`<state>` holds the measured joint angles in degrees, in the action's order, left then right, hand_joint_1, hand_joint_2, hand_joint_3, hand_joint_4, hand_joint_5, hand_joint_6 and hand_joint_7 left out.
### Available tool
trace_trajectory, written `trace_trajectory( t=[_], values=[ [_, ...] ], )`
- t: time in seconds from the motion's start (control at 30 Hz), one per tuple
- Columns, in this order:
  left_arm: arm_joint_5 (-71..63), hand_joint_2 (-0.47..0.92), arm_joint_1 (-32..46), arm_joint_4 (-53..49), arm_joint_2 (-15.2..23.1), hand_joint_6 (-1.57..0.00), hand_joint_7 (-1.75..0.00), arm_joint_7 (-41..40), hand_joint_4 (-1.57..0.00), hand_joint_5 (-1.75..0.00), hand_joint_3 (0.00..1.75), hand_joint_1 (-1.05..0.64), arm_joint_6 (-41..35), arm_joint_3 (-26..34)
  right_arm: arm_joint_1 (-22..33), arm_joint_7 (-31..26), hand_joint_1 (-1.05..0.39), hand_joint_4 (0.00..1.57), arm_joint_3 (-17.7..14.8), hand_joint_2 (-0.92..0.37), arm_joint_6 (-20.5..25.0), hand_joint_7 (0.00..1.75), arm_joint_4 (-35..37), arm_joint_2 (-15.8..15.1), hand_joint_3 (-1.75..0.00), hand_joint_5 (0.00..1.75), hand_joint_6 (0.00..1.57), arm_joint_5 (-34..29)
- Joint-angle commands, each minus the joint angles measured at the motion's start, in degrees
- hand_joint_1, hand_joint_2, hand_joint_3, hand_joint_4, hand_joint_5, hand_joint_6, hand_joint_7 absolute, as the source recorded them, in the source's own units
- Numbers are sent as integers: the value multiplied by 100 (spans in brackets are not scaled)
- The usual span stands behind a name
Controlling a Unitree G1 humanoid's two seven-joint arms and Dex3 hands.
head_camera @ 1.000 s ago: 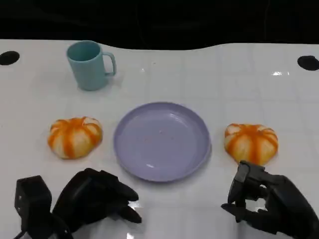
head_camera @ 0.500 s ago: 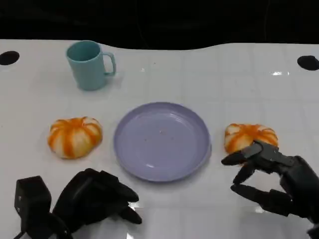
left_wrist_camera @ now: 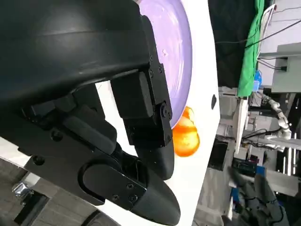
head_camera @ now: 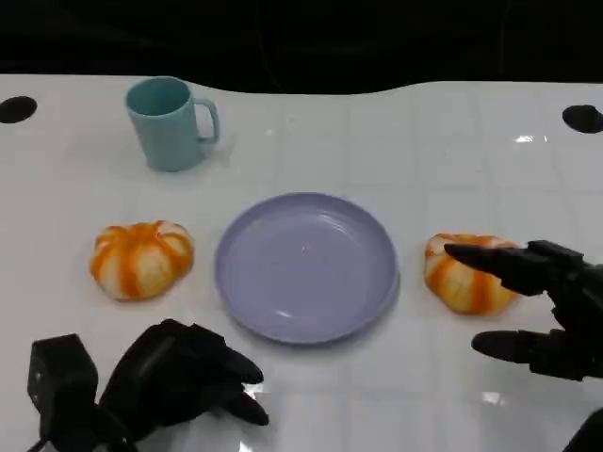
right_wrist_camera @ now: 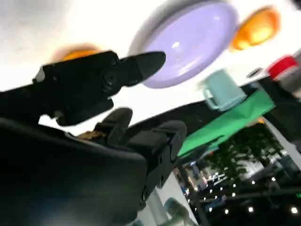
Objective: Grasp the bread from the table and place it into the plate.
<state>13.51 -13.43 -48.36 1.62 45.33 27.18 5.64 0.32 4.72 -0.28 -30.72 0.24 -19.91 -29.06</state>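
The right robot hand [head_camera: 542, 306] is spread wide, holding nothing, fingers above and beside the right-hand bread [head_camera: 468, 276] on the desk [head_camera: 377, 141], beside the plate [head_camera: 306, 266]. The bread should be enclosed evenly before lifting. The left robot hand [head_camera: 184, 377] rests curled, empty.

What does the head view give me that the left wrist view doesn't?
Head view alone: the teal mug and the bread left of the plate. Left wrist view alone: equipment and a green cloth beyond the table. Both: the purple plate, the right-side bread, and both hands.
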Motion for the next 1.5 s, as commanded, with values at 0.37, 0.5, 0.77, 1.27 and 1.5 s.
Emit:
trace_trajectory(
  t=[0.37,0.5,0.77,1.27,1.5],
  values=[
    [4,77,60,61,101,-156,-1,-67,-157,-20,0,-105,-64,7,-490,-336,-54,25,637,-86,999,0,29,-439,0,21,30,-1615],
    [10,77,64,78,108,-156,-1,-56,-157,-21,0,-105,-77,11,-787,-429,-56,23,905,-86,1288,0,324,-436,0,19,28,-1938],
    [-6,77,68,68,123,-157,-1,-51,-157,-22,0,-105,-77,8,-1473,-728,-56,24,1446,-86,1713,0,1198,-366,0,18,27,-2307],
    [-41,78,155,195,104,-157,-1,-135,-157,-22,1,-105,-16,-25,-2433,-1276,-51,26,2309,-83,2137,1,2948,-188,0,16,28,-2420],
    [-10,78,237,312,82,-157,0,-127,-157,-23,0,-105,-36,-28,-2565,-1533,-47,30,2474,-86,2096,2,3633,-93,-1,15,32,-2226]
  ],
)
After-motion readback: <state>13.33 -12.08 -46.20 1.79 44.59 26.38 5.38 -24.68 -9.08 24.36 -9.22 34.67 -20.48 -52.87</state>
